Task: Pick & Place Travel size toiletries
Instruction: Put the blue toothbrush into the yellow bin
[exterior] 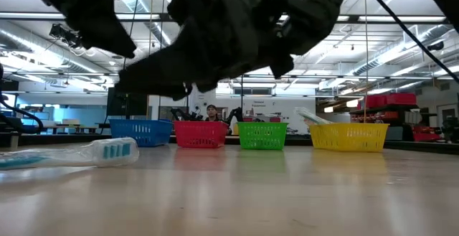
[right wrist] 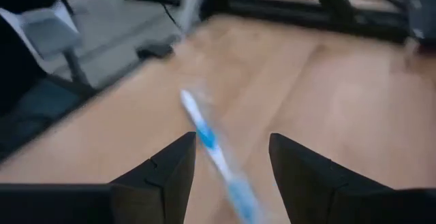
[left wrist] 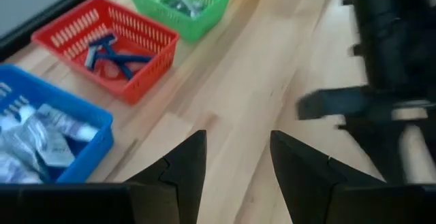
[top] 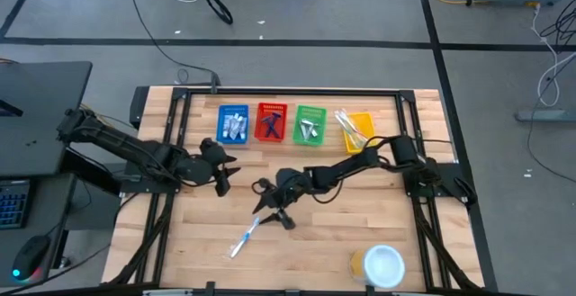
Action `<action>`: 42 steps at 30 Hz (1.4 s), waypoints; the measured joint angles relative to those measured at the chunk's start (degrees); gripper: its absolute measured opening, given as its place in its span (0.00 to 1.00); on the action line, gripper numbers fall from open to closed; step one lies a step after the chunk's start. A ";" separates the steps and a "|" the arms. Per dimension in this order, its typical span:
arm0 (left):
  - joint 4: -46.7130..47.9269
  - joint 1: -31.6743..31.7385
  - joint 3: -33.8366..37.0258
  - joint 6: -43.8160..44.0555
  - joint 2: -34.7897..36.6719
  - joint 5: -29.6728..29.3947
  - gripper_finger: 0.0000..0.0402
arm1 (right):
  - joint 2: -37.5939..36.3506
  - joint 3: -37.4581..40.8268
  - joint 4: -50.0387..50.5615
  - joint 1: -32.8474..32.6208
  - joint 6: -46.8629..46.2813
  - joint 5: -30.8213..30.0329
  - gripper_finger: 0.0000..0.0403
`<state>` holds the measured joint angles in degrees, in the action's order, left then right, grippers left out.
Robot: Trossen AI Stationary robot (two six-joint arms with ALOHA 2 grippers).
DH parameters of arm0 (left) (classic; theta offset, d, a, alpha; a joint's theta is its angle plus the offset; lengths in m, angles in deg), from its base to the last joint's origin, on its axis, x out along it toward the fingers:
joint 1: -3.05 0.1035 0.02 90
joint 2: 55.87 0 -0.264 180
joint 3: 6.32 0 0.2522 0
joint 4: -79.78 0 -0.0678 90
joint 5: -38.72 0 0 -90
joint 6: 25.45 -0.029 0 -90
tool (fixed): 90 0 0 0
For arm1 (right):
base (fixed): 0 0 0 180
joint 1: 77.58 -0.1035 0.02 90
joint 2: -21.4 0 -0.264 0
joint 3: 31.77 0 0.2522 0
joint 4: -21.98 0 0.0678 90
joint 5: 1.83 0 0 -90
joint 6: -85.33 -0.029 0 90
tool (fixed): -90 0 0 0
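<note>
A white-and-blue toothbrush (top: pixel 245 237) lies flat on the wooden table, seen also in the low view (exterior: pixel 72 153) and blurred in the right wrist view (right wrist: pixel 208 146). My right gripper (top: pixel 274 206) (right wrist: pixel 228 142) hovers open just beyond the toothbrush's far end, touching nothing. My left gripper (top: pixel 221 175) (left wrist: pixel 235 142) is open over bare table, near the blue basket. Silvery packets (left wrist: pixel 41 139) lie in the blue basket, blue razors (left wrist: pixel 112 54) in the red one, and small items (left wrist: pixel 182 3) in the green one.
Four baskets stand in a row along the far edge: blue (top: pixel 233 124), red (top: pixel 271 122), green (top: pixel 310 124), yellow (top: pixel 356 128). A round white-and-yellow container (top: pixel 382 265) sits near the near right corner. The two arms are close together at mid-table.
</note>
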<state>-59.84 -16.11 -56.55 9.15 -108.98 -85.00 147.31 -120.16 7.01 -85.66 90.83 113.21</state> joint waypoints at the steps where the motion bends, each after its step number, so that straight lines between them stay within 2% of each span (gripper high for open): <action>1: -0.71 0.00 0.05 -0.64 -0.01 -0.01 0.42 | 0.13 -0.18 0.92 0.20 0.68 -0.58 0.49; 17: -3.24 0.09 -0.08 -3.05 0.97 -1.16 0.42 | 11.97 -7.57 1.53 0.57 -0.05 -0.38 0.49; 22: -3.04 0.09 -0.08 -3.06 0.97 -1.18 0.42 | 12.28 -7.71 2.35 0.55 0.39 -0.41 0.47; 31: -3.05 0.07 -0.08 -3.46 0.97 -1.20 0.42 | 12.30 -7.67 2.58 0.57 0.48 -0.97 0.29; 42: -2.99 0.07 -0.08 -3.36 0.95 -1.18 0.42 | 11.22 -7.50 3.99 0.92 -1.65 -0.07 0.27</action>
<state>-62.83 -16.04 -56.63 5.79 -108.03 -86.18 158.53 -127.66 11.01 -84.74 89.18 113.14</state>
